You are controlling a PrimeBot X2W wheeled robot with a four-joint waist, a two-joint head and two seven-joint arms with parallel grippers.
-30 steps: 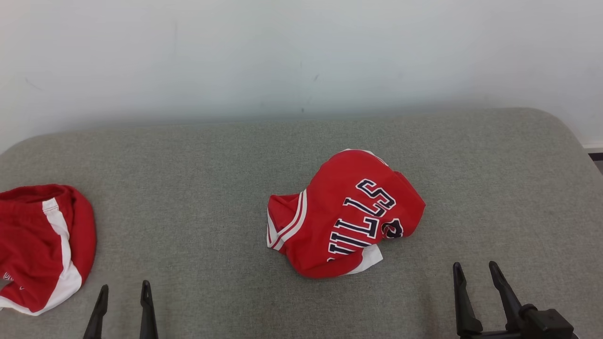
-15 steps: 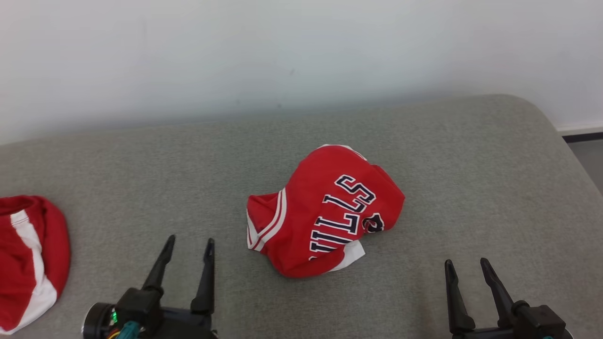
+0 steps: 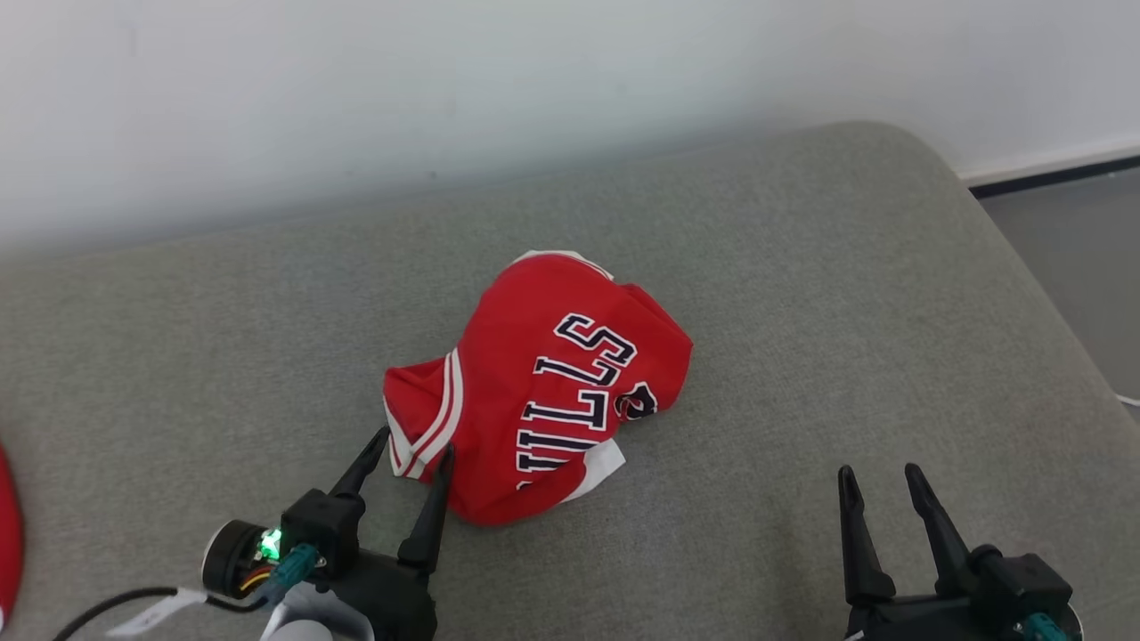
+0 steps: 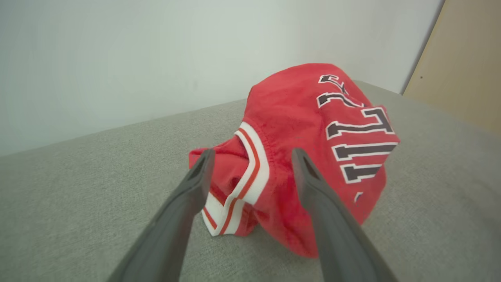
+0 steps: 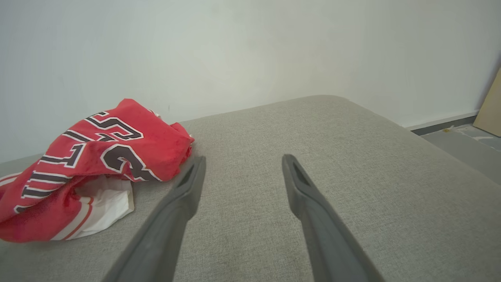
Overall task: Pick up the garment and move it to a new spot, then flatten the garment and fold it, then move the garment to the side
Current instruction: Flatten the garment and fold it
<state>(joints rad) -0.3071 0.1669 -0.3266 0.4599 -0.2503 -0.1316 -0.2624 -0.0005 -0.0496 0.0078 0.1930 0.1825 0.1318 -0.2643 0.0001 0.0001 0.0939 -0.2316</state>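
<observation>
Head view: the garment (image 3: 534, 392), a red jersey, lies bunched in a heap near the middle of the grey cushion (image 3: 802, 294), lettering upward. The left gripper (image 3: 415, 441) sits at the heap's near-left edge, jaws spread, one fingertip on either side of the white-striped trim (image 3: 427, 418), gripping nothing. The right gripper (image 3: 876, 470) is well apart to the right, jaws spread and empty, over bare cushion.

Left wrist view: the trim fold stands between the two fingers (image 4: 195, 180). Cannot tell whether the tips touch cloth.

Right wrist view: the jersey lies off to the left of the fingers, with a white patch at its near edge. Nothing is between the jaws.

Judgement: step in hand is the first pickup. Advance until the stitched trim sits deep between the pads, then close on it. The seam should hold better than loose cloth. Lift clear of the cushion before carrying, so the heap doesn't drag
</observation>
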